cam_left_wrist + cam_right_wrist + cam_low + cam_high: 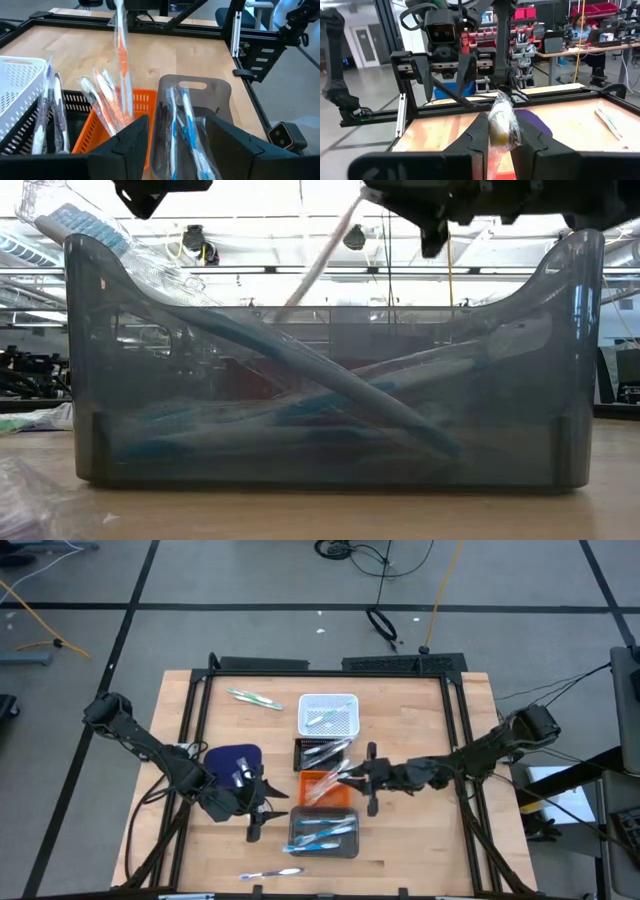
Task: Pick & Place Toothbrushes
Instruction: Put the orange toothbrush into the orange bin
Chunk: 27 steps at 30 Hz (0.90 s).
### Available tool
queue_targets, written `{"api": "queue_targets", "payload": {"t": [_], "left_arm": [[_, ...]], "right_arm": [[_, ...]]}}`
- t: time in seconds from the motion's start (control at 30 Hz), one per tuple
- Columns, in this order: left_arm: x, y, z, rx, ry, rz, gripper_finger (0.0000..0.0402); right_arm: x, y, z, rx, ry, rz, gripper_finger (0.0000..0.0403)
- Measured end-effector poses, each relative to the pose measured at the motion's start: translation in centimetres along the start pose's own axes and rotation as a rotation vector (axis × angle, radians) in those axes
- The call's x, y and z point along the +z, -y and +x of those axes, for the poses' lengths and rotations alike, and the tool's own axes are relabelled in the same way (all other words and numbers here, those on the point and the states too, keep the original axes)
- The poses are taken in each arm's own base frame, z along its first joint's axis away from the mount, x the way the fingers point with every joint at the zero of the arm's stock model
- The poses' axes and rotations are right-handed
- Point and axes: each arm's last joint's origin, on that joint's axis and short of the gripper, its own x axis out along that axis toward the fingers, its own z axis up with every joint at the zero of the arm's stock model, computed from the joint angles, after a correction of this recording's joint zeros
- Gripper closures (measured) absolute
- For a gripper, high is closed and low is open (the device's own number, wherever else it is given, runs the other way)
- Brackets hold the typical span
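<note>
My right gripper (347, 777) is shut on an orange toothbrush in a clear wrapper (122, 65), over the orange tray (318, 787). The toothbrush also shows in the low view (322, 260). The orange tray (142, 102) holds several wrapped toothbrushes. My left gripper (268, 812) is open and empty, left of the grey tray (325, 832), which holds blue toothbrushes (182, 120). The white basket (327, 715) holds a green toothbrush. The black tray (322, 752) holds several more. Loose toothbrushes lie at the far left (255, 698) and near the front edge (270, 873). My right gripper pinches the upper end of the wrapped orange toothbrush (501, 116) between its two fingers. The fingers come roughly level from the table's right. The toothbrush hangs below them, slightly tilted, its lower end (128, 117) down among the brushes in the orange tray; whether it touches them I cannot tell.
A dark blue mat (235, 758) lies on the table beside my left arm. A black metal frame (330, 665) runs round the table's edges. Bare wood lies left of the white basket and right of the trays.
</note>
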Motion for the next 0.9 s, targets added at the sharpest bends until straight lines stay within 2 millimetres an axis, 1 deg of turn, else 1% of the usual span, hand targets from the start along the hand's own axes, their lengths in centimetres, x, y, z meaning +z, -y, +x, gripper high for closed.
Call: {"api": "queue_targets", "payload": {"t": [0.2, 0.4, 0.67, 0.9], "left_arm": [[0.1, 0.0, 0.0, 0.0, 0.004, -0.001, 0.0203], [0.1, 0.0, 0.0, 0.0, 0.005, -0.001, 0.0203], [0.1, 0.0, 0.0, 0.0, 0.006, -0.002, 0.0204], [0.1, 0.0, 0.0, 0.0, 0.006, 0.001, 0.0204]], "right_arm": [[-1.1, 0.5, -0.8, -0.046, -0.006, 0.015, 0.0367], [-1.3, 0.6, -0.8, -0.048, -0.014, 0.012, 0.0367], [-4.0, 0.8, 0.3, -0.06, -0.035, 0.021, 0.0367], [-5.5, 0.9, 0.8, -0.058, -0.01, 0.049, 0.0367]]}}
